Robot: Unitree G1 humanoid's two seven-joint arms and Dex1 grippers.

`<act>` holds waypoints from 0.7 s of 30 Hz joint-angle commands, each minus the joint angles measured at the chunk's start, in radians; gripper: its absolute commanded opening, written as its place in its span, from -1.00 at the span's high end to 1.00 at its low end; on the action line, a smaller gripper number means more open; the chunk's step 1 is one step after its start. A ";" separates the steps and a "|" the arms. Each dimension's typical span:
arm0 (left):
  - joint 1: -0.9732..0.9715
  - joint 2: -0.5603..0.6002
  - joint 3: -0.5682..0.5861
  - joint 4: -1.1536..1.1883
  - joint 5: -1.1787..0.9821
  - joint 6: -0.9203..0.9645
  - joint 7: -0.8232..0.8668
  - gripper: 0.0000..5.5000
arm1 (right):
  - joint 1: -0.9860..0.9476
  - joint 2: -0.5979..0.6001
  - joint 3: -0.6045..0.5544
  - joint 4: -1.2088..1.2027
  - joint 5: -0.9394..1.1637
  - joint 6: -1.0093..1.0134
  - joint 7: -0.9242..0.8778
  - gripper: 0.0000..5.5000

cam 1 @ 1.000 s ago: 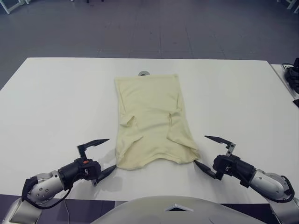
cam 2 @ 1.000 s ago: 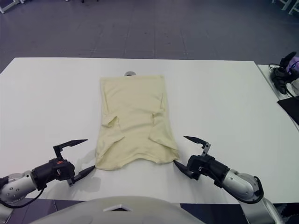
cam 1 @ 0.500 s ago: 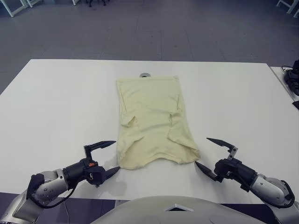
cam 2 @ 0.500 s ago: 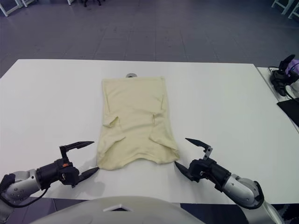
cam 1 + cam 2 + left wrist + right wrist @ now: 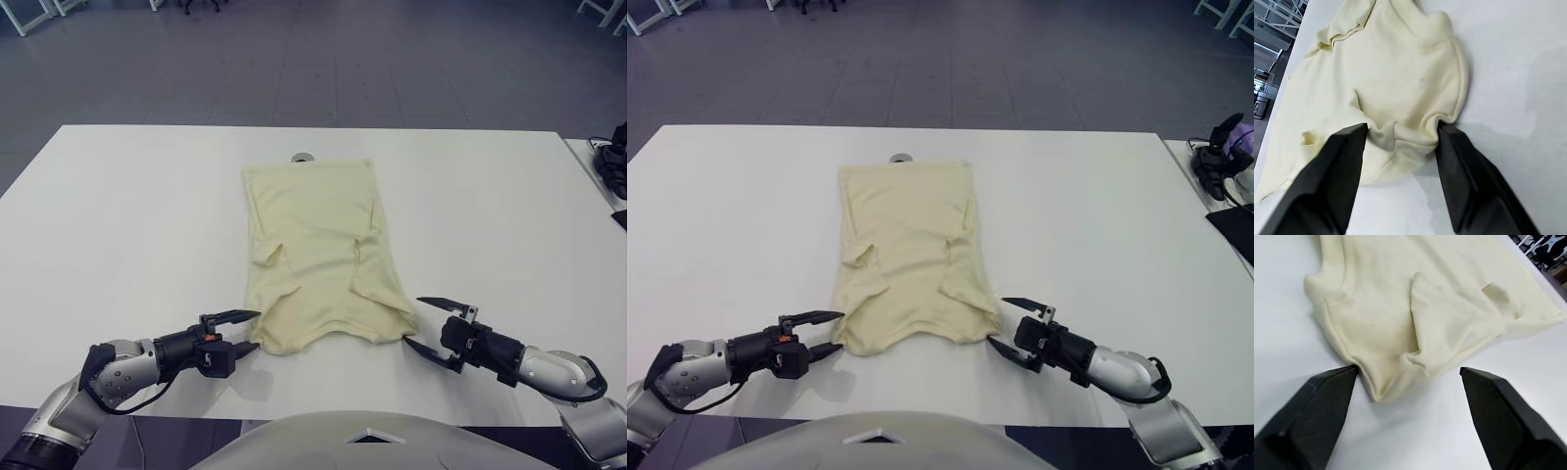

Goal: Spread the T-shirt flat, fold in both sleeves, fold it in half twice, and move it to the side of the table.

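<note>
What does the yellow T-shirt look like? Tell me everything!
The T-shirt is pale yellow, soft-looking cloth, lying flat on the white table as a long narrow shape with both sleeves folded in over it. A few wrinkles show. Its two near corners sit between the open fingers of the left gripper and right gripper.

1. Small round grey disc (image 5: 302, 156): lies on the table (image 5: 137, 215), mid-width, near its far edge.
2. Second white surface (image 5: 1205, 191): just beside the table's right edge.
3. Heap of black gear (image 5: 1215, 157) with a purple piece (image 5: 1236, 125): on item 2.
4. Flat black item (image 5: 1236, 230): on item 2, nearer than the heap.
5. Grey floor (image 5: 313, 59): beyond the table's far edge.
6. White furniture legs (image 5: 24, 12): on the floor, well beyond the table's far left corner.
</note>
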 commanded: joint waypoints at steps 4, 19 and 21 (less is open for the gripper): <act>0.003 0.051 -0.040 0.083 0.076 0.078 -0.054 0.54 | -0.028 -0.100 0.132 0.110 -0.034 0.227 0.192 0.04; -0.023 0.058 -0.038 0.092 0.062 0.082 -0.038 0.99 | -0.131 -0.122 0.119 0.122 0.037 0.351 0.213 0.89; -0.030 0.058 -0.032 0.088 0.051 0.082 -0.038 0.99 | -0.133 -0.109 0.098 0.100 0.055 0.351 0.193 0.99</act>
